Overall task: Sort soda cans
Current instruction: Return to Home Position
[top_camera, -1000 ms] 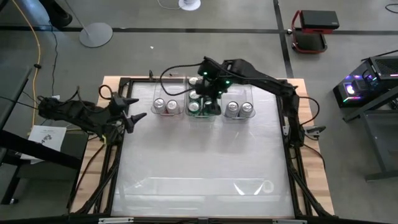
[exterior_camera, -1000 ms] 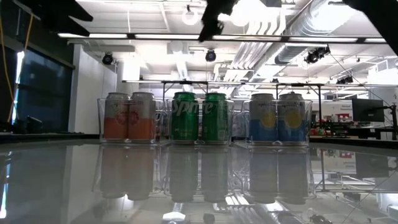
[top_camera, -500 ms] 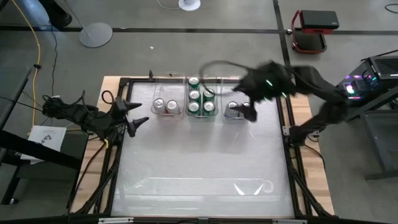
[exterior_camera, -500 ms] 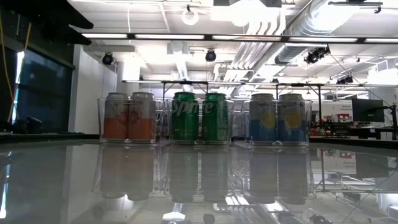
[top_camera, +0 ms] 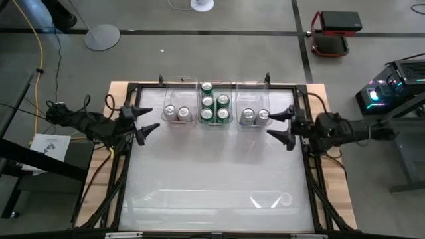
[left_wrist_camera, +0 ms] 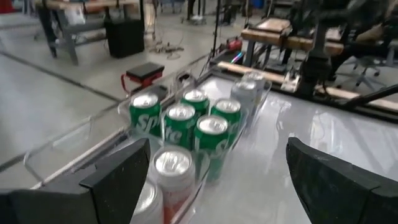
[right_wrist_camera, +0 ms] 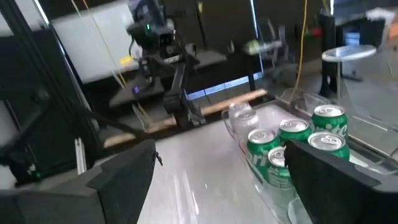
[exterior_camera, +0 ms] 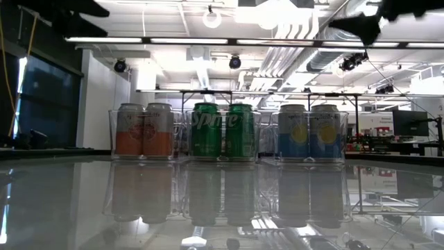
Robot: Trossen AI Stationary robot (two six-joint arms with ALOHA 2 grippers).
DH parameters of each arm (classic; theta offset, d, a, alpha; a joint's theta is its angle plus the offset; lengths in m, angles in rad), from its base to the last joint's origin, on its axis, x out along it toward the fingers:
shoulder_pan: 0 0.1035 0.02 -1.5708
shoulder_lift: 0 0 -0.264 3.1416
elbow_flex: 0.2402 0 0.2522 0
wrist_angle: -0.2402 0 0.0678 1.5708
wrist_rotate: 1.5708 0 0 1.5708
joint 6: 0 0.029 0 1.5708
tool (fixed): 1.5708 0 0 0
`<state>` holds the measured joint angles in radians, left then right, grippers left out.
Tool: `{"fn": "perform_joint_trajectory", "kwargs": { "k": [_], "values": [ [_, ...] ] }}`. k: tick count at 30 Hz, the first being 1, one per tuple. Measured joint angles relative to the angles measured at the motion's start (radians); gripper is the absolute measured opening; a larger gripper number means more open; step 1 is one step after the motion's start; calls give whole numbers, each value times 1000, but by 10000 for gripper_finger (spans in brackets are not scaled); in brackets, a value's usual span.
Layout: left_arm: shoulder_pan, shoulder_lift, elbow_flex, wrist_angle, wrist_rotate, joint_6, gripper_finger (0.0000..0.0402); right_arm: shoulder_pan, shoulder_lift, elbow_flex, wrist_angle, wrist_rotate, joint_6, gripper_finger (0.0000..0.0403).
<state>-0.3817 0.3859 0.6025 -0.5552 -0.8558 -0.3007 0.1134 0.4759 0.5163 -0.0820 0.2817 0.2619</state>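
Three clear bins stand in a row at the table's far side. The left bin (top_camera: 176, 105) holds two silver-topped cans (top_camera: 176, 113), orange-sided in the low view (exterior_camera: 143, 130). The middle bin (top_camera: 215, 124) holds several green cans (top_camera: 215, 106), which also show in the left wrist view (left_wrist_camera: 196, 121). The right bin (top_camera: 255, 103) holds two cans (top_camera: 255, 115), blue and yellow in the low view (exterior_camera: 310, 132). My left gripper (top_camera: 154, 117) is open and empty at the table's left edge. My right gripper (top_camera: 277, 122) is open and empty at the right edge, beside the right bin.
A black frame (top_camera: 125, 166) runs around the glossy white table top (top_camera: 212, 172). Cables lie along both side edges. The near half of the table top carries nothing.
My right gripper has drawn back from above the middle bin of green cans toward the table's right edge, passing over the right bin. It now points level toward the table's left. The cans and bins have stayed in place.
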Motion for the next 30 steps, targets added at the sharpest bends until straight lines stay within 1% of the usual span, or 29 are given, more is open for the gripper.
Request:
{"fn": "perform_joint_trajectory", "kwargs": {
  "k": [3, 6, 8, 13, 16, 20, 22, 24, 27, 30],
  "values": [
    [0, 0, 0, 56, 6, 64, 353, -2, -152, -157, 76, 0, 1, 343],
    [0, 0, 0, 101, 7, 108, 353, -2, -285, -276, 116, -7, 15, 343],
    [0, 0, 0, 132, 7, 121, 353, -2, -357, -338, 157, -48, 15, 343],
    [0, 0, 0, 151, 7, 111, 353, -1, -469, -465, 239, -146, -21, 338],
    [0, 0, 0, 150, 8, 93, 353, -1, -474, -507, 274, -197, -43, 321],
    [0, -9, 0, 132, 16, 75, 353, -1, -465, -507, 243, -255, -63, 275],
    [0, -22, 0, 106, 20, 67, 353, -1, -465, -507, 232, -284, -85, 241],
    [0, -45, -7, 90, 19, 66, 353, -1, -465, -507, 209, -289, -106, 202],
    [0, -103, -45, 92, 16, 65, 353, -1, -465, -507, 175, -255, -139, 141],
    [0, -185, -112, 92, 16, 40, 353, -1, -465, -507, 136, -198, -150, 91]
  ]
}}
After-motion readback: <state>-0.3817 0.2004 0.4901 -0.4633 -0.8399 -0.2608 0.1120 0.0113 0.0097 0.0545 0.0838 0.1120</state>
